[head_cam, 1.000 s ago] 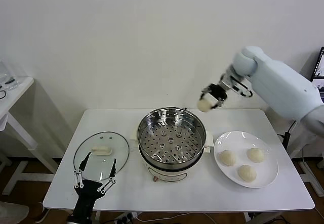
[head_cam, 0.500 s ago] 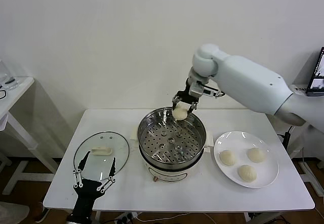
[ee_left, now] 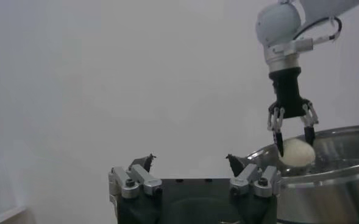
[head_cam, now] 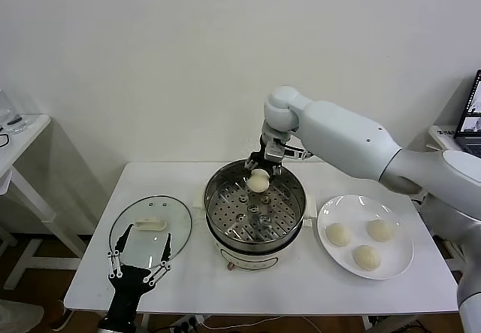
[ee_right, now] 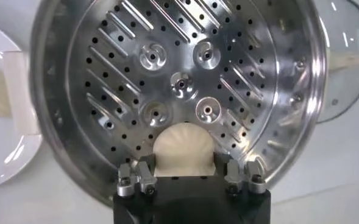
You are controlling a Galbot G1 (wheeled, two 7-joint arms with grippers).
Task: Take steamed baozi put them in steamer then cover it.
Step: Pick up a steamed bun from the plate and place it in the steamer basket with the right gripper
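1. Here, the right gripper held one baozi between closed fingers over the steamer's far side.
2. The left gripper waited, fingers spread, over the cover at the desk's near left.

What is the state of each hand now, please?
Left hand: open, holding nothing, at the cover.
Right hand: closed on one baozi, over the steamer.

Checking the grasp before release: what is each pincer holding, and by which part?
The right pincer holds one baozi by its sides, over the steamer. The left pincer is open and holds nothing.
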